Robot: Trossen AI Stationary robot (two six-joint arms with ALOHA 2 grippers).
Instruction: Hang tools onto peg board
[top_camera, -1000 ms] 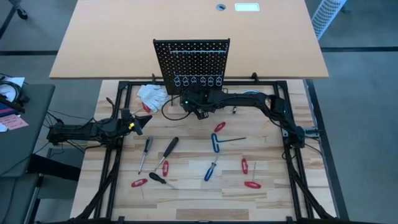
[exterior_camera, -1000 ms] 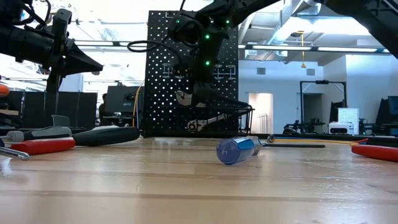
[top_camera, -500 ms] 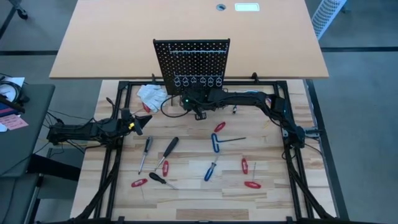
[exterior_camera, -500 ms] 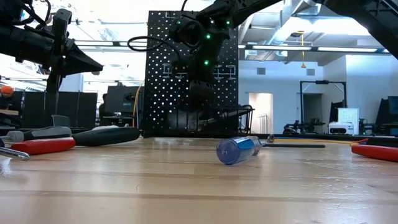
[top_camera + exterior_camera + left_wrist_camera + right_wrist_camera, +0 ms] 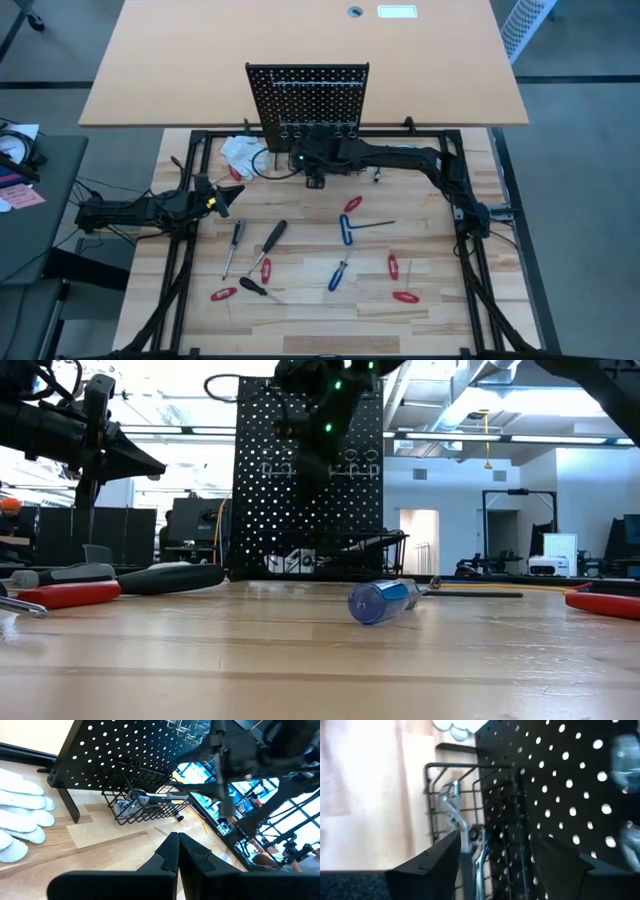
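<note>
Now right tool (image 5: 314, 180) spread above basket (image 5: 145, 806), silver wrench (image 5: 152, 796) inside

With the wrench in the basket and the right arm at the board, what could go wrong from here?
The right gripper is open just above the wire basket holding the silver wrench, close against the peg board; as it moves, a finger might snag the basket wire or bump the board. The blue screwdriver could roll if nudged.

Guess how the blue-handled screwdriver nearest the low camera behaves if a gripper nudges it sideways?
The blue-handled screwdriver lies flat on the table with a round-looking handle, so it would probably roll rather than slide. It looks rigid, so it should move as one piece. The thin shaft probably makes it pivot about the thicker handle.
</note>
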